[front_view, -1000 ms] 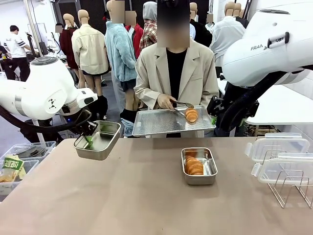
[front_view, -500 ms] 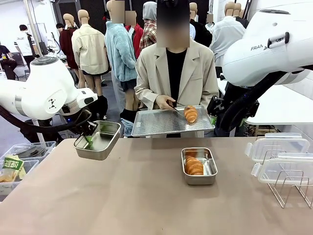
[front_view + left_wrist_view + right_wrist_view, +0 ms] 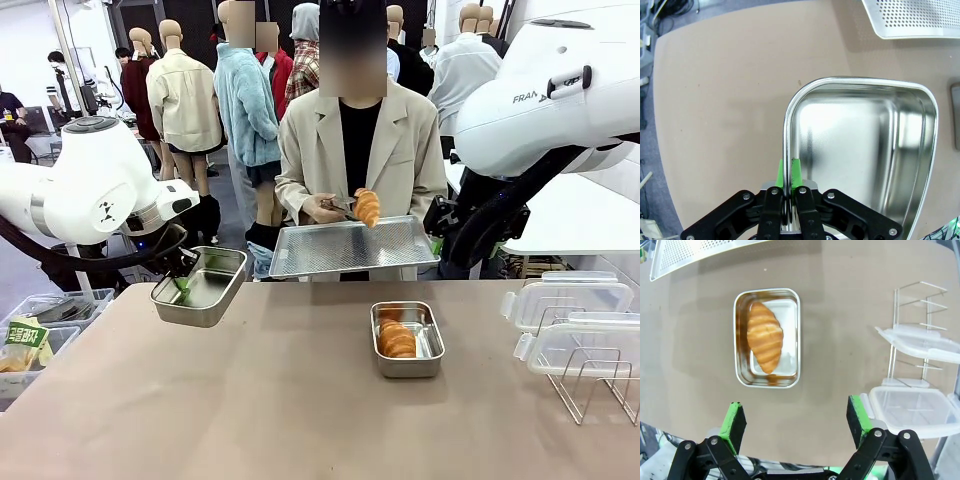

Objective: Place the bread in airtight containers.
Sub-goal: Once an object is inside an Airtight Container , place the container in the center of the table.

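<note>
Counter (image 3: pixel 280 410): matte brown, smooth and flat
Right pincer (image 3: pixel 796 420): black linkage with green pads (image 3: pixel 735 421), jaws spread wide with nothing between them, aimed down at the counter, the filled pan ahead of its fingers
Filled pan (image 3: pixel 432 342): small, shallow stainless steel rectangle with rounded corners, standing flat near mid-counter
Roll in the pan (image 3: pixel 397 338): golden-brown, ridged, croissant-shaped, lying lengthwise and taking up most of the pan's length
Lids (image 3: pixel 570 298): two clear plastic rounded rectangles with white rims, resting on the wire rack at the counter's right side, well apart from the filled pan
Wire rack (image 3: pixel 590 392): thin bright metal rods, upright loops
Left arm (image 3: pixel 90 185): white, rounded shell, coming in from the left side
Left pincer (image 3: pixel 789 172): jaws pinched narrow on the rim of the empty pan, one green pad inside the wall and one outside
Empty pan (image 3: pixel 860 150): same rounded steel shape, mirror-bright inside, nothing in it, held at the counter's far left; its base is clear of the counter
Perforated tray (image 3: pixel 350 250): large flat steel sheet, fine holes, low raised rim, held by the person just beyond the counter's far edge
Tongs (image 3: pixel 345 205): slim metal, in the person's hand (image 3: pixel 322 208), gripping the lifted roll
Lifted roll (image 3: pixel 367 207): golden-brown, ridged, held on end above the tray, clear of it
</note>
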Robot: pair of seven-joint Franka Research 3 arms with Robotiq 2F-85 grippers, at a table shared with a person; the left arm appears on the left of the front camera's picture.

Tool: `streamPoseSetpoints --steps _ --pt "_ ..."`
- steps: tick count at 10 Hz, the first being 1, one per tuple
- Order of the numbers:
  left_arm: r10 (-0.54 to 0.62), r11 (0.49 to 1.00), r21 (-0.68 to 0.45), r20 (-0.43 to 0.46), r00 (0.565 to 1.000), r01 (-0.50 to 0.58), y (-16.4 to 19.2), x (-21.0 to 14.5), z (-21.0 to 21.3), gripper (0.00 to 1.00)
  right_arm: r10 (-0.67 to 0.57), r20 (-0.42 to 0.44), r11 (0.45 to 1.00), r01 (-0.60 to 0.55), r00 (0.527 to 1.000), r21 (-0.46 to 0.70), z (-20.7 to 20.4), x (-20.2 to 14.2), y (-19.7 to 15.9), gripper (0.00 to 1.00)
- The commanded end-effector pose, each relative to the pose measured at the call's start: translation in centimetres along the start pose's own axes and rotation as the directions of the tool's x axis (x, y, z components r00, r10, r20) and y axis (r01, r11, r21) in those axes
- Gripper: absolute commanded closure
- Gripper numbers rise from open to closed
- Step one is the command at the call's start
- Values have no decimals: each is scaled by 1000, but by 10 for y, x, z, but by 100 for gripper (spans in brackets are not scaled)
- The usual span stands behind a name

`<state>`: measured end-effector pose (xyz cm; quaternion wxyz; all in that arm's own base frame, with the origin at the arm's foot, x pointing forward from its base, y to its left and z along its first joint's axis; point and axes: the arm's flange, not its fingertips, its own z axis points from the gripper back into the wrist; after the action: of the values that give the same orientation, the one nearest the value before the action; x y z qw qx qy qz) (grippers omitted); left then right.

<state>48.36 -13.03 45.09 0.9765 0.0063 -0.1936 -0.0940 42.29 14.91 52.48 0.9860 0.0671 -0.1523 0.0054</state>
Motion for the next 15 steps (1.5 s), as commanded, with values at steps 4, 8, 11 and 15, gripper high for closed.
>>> streamPoseSetpoints --steps 4,8,11,15 --pt "-14 1000 1 18 1000 14 2 -1 3 100 0 -6 1000 0 1000 3 -3 -1 0 0" --pt "-14 1000 1 18 1000 14 2 -1 3 100 0 -6 1000 0 1000 3 -3 -1 0 0" --pt "-14 1000 1 18 1000 14 2 -1 3 100 0 -6 1000 0 1000 3 -3 -1 0 0" --pt "-14 1000 1 18 1000 14 2 -1 3 100 0 -6 1000 0 1000 3 -3 -1 0 0"
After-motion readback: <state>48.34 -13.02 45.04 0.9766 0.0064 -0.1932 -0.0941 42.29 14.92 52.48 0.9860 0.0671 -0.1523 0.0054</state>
